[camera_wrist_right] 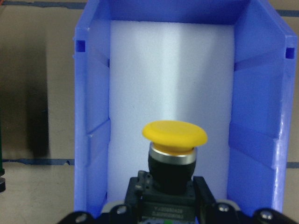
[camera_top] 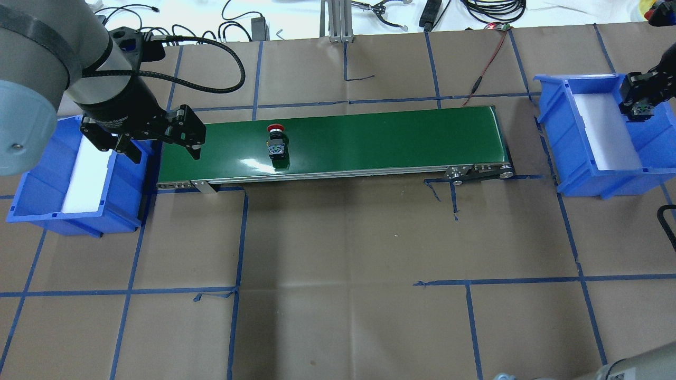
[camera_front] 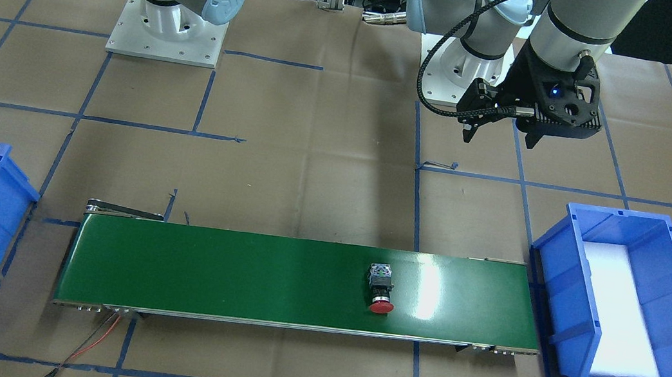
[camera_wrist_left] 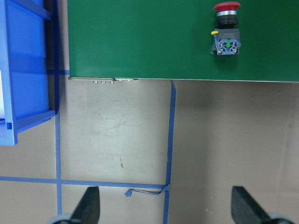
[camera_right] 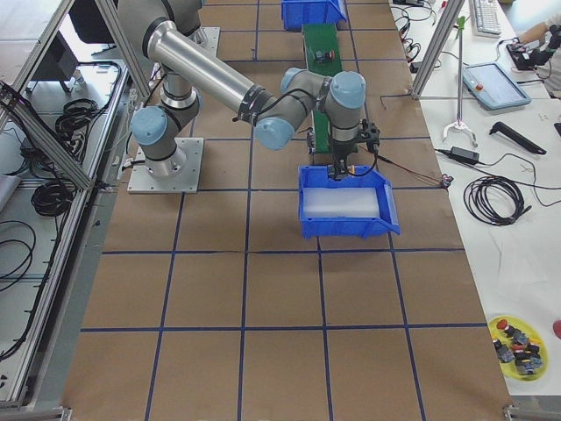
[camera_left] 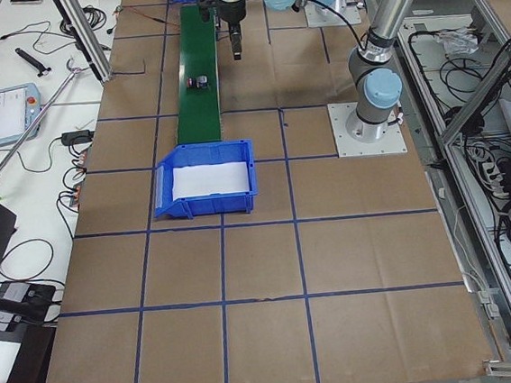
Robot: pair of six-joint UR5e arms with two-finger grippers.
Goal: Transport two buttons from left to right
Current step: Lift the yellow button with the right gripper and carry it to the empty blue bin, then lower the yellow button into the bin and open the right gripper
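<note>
The red-capped button (camera_front: 381, 288) lies on its side on the green conveyor belt (camera_front: 234, 272), also in the overhead view as the red-capped button (camera_top: 275, 142) and in the left wrist view (camera_wrist_left: 226, 28). My left gripper (camera_top: 158, 142) hangs open and empty above the bare table beside the belt, well short of that button; its fingertips (camera_wrist_left: 88, 207) show spread wide. My right gripper (camera_wrist_right: 168, 198) is shut on the yellow-capped button (camera_wrist_right: 174, 135), held over the white-lined right blue bin (camera_wrist_right: 93, 116). The same gripper (camera_top: 640, 108) shows at the overhead view's right edge.
A second blue bin (camera_top: 31, 195) with a white liner stands at the belt's left end, off to the side of my left arm. The right bin (camera_top: 552, 105) stands just past the belt's other end. Blue tape lines grid the brown paper table. A thin cable (camera_front: 95, 338) trails off the belt frame.
</note>
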